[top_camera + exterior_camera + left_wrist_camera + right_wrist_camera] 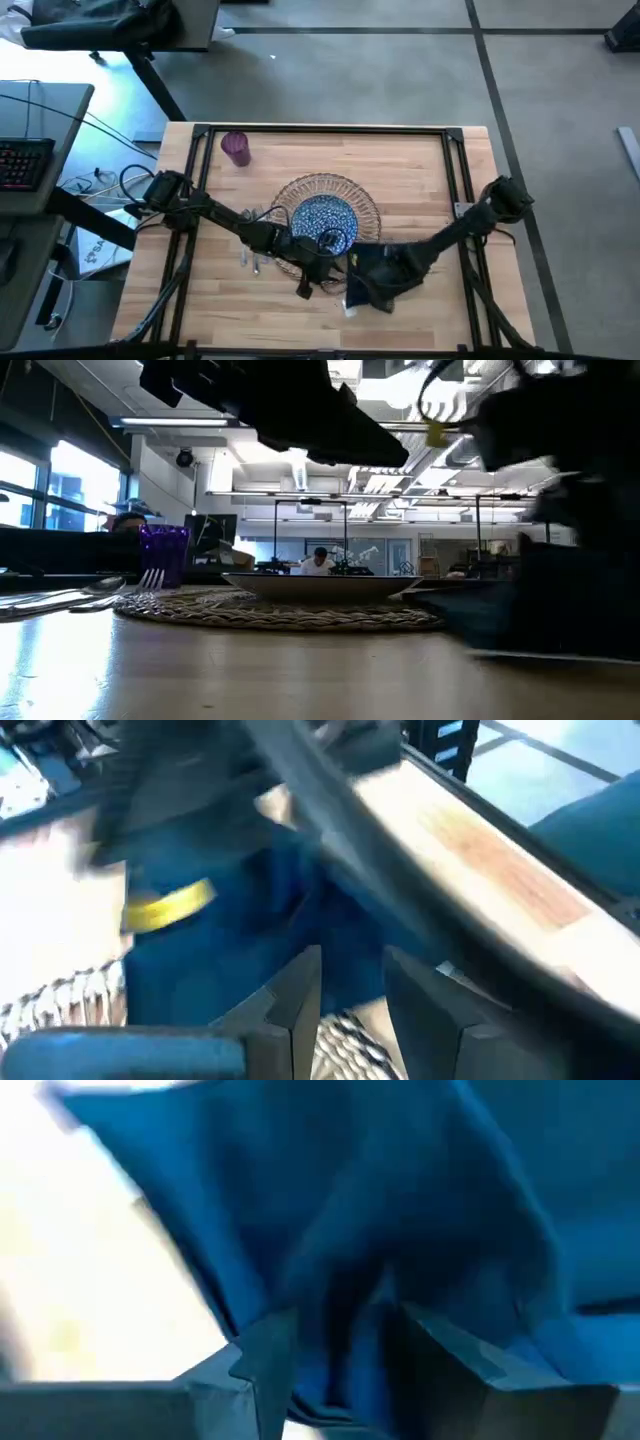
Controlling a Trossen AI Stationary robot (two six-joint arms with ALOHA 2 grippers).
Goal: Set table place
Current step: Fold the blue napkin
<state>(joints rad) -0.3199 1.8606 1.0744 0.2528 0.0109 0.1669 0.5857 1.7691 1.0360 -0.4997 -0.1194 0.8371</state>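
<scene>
Place setting in progress, seen from above. The right gripper (362, 283) pinches the navy napkin (385, 278), whose cloth bunches between its fingers (262, 1365) in the right wrist view; the napkin hangs rumpled just over the table (420, 170), just beside the near right edge of the wicker charger (366, 205). The left gripper (305, 285) hovers near the charger's front rim, close to the napkin, its fingers (300, 1005) parted a little with nothing evidently between them. Risk one — the two grippers work close together over the same corner of cloth, so a pull by either could drag the napkin onto the charger or nudge the blue-patterned plate (324, 222) off centre. Risk two — the cloth is gathered rather than flat; if released as it hangs, it would likely settle in a crumpled heap instead of a neat fold. Risk three — the cutlery (252, 262) lies loose to the left of the charger under the left arm, where a low sweep could scatter it. The napkin appears dark blue, soft and deeply creased, with no clean folded edge showing. The plate sits centred on the charger, a purple cup (236, 148) well apart at the far left.
</scene>
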